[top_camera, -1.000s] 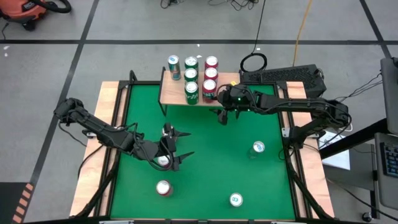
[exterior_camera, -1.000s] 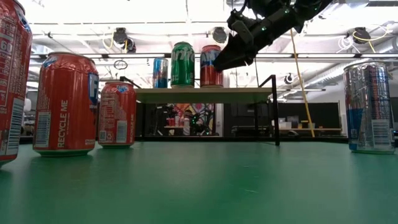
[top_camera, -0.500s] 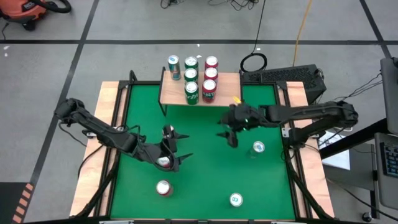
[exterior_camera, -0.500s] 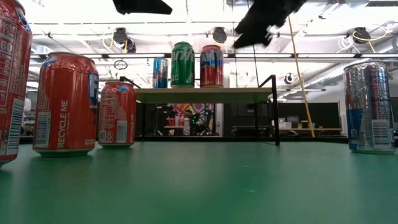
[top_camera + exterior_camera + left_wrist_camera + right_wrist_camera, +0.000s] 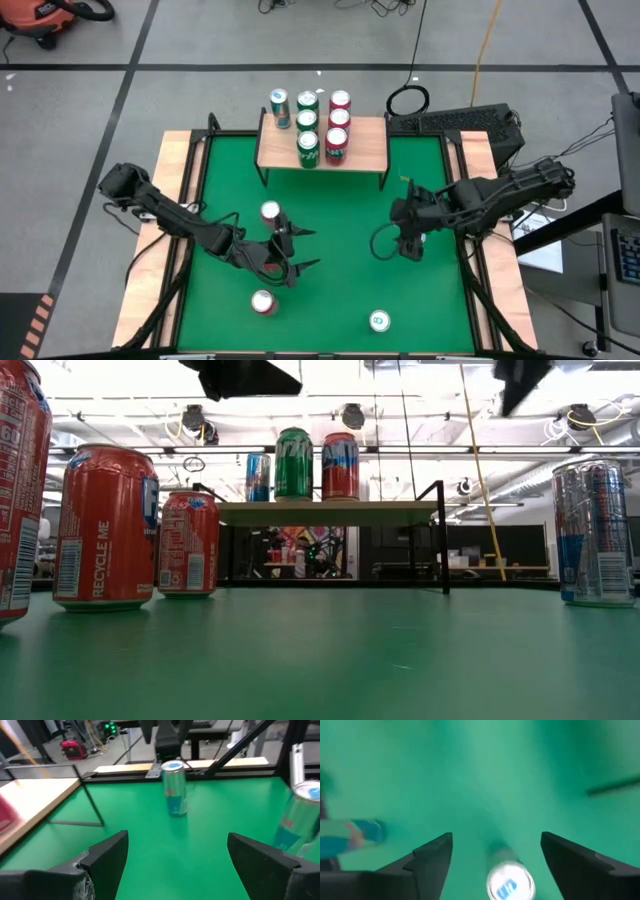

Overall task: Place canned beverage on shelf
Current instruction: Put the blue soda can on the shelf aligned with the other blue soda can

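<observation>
Success with this pick depends, in my judgement, on centring. The right gripper [image 5: 408, 243] hangs over the right-hand side of the table with its fingers spread wide and nothing between them. Its wrist view shows the round top of a slim can [image 5: 510, 882] just below, not quite midway between the two fingers [image 5: 432, 852]. A small shift to put the can at the middle, then a straight descent to close around mid-body, should keep it upright. From there it needs a lift high enough to clear the cans already standing on the shelf [image 5: 365, 145], and the bare right part of the plank looks the safest landing spot. The shelf stands at the far edge, centre, with several cans grouped on its left and middle. The left gripper [image 5: 308, 248] waits wide open and empty over the near-left area, close to a loose can [image 5: 270, 211]. Two more cans [image 5: 262, 302] [image 5: 379, 321] stand nearer. The table top [image 5: 340, 210] is flat green felt framed in pale wood. Around it lie grey floor with dark lines and a keyboard [image 5: 460, 122] to the far right.
</observation>
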Controlling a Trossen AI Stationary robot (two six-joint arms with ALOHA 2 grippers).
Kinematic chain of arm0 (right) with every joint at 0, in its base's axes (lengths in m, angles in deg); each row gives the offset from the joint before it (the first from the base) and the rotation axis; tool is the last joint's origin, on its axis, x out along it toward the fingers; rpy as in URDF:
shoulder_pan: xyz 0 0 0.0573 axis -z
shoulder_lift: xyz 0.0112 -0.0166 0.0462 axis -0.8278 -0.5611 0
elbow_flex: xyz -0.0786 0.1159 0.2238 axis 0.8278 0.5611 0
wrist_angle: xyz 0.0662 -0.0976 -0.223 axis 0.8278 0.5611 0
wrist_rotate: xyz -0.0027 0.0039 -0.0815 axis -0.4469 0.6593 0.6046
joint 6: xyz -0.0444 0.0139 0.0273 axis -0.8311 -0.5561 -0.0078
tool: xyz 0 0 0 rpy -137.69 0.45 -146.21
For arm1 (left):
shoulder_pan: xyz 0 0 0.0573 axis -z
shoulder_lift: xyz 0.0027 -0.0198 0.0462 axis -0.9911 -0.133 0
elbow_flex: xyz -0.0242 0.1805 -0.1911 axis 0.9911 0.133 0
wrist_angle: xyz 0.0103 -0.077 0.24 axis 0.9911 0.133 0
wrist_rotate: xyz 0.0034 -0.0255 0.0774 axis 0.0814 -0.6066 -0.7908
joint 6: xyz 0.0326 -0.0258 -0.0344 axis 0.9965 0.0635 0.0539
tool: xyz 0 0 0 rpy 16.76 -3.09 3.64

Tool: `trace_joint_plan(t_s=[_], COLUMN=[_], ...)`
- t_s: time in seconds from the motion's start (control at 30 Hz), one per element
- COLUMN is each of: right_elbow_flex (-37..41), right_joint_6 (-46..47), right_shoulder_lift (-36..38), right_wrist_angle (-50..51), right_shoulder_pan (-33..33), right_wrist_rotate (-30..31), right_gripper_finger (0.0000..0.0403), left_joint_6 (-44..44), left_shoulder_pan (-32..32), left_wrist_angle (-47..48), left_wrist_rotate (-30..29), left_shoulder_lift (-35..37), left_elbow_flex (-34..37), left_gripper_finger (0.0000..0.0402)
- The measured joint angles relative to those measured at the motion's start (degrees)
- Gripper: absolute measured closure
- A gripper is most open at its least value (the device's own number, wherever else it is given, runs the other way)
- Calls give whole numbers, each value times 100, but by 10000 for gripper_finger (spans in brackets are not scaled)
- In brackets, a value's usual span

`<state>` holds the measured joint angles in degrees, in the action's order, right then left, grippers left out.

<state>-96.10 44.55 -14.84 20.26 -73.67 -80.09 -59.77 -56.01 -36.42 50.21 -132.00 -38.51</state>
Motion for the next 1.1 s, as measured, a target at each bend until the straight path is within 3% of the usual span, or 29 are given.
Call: trace_joint_plan(t_s=[0.23,0.57,0.77,1.1], right_elbow_flex=[493,1600,2037,2372], right_joint_6=[778,1905,2095,2227], right_shoulder_lift=[180,308,308,306], right_wrist_angle=[125,26,-310,-513], right_shoulder_pan=[-226,-247,-247,-203], right_wrist_rotate=[253,262,105,92], right_gripper_finger=[61,60,60,121], left_joint_6=[-19,-27,13,34], left_shoulder_pan=[34,107,94,-58], left_wrist_angle=[-310,-378,-381,-463], left_wrist_rotate=[220,222,222,222], left_shoulder_lift=[-233,-280,-280,-280], left_elbow_flex=[-2,-2,-2,-2], left_gripper_finger=[71,71,71,71])
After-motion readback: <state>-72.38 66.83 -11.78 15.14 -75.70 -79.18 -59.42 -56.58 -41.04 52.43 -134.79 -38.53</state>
